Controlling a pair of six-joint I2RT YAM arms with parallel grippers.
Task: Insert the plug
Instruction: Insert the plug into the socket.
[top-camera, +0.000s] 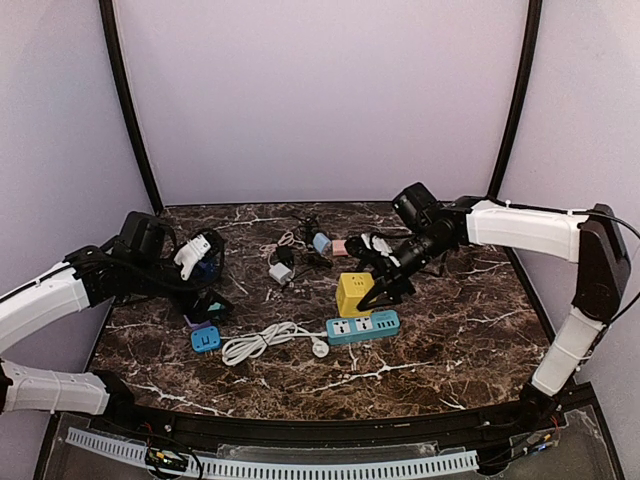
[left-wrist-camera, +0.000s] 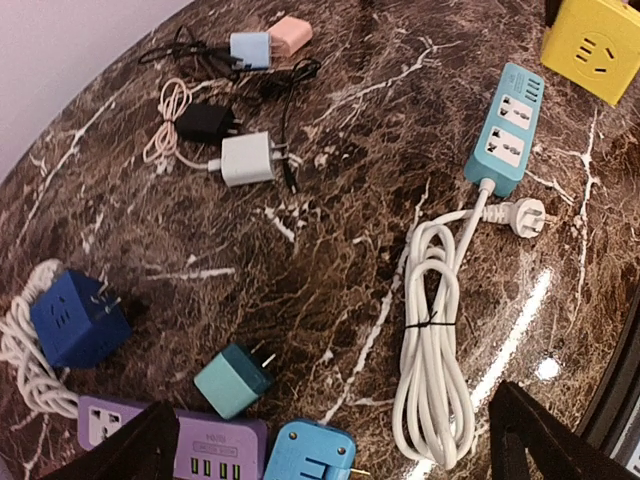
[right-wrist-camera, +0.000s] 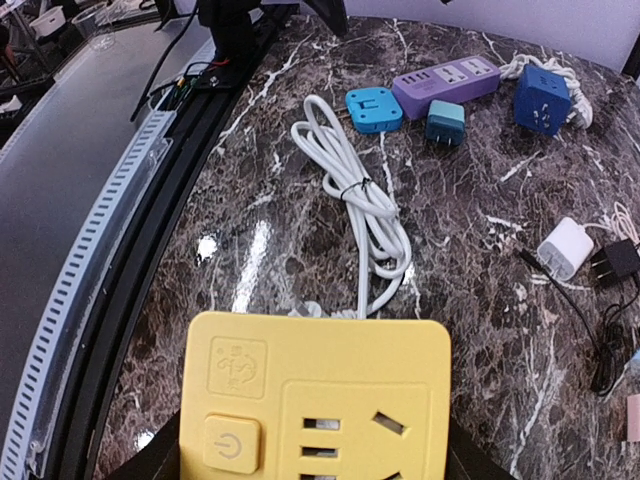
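**A:** Where's the white plug?

**B:** The white plug (left-wrist-camera: 522, 215) lies flat on the marble table (left-wrist-camera: 330, 250), in no socket. It is just beside the cord end of the teal power strip (left-wrist-camera: 505, 125). From the left gripper (left-wrist-camera: 340, 445) it is ahead and off to the right. It is near the right gripper (top-camera: 372, 298), on the side toward the bases.

**A:** And the cord?

**B:** The white cord (left-wrist-camera: 432, 350) is coiled and tied, running back toward the left gripper's right finger.

**A:** The hands?

**B:** The right gripper pinches the yellow cube socket (right-wrist-camera: 320, 400), with a finger against each side. The left gripper is spread wide above the table, gripping nothing.

**A:** What's around the left one?

**B:** A purple power strip (left-wrist-camera: 175, 440), a blue adapter (left-wrist-camera: 310, 455) and a teal adapter (left-wrist-camera: 235, 380) sit close by its fingers. A blue cube socket (left-wrist-camera: 78, 318) is to its left, and a white charger (left-wrist-camera: 247, 158) is farther ahead.
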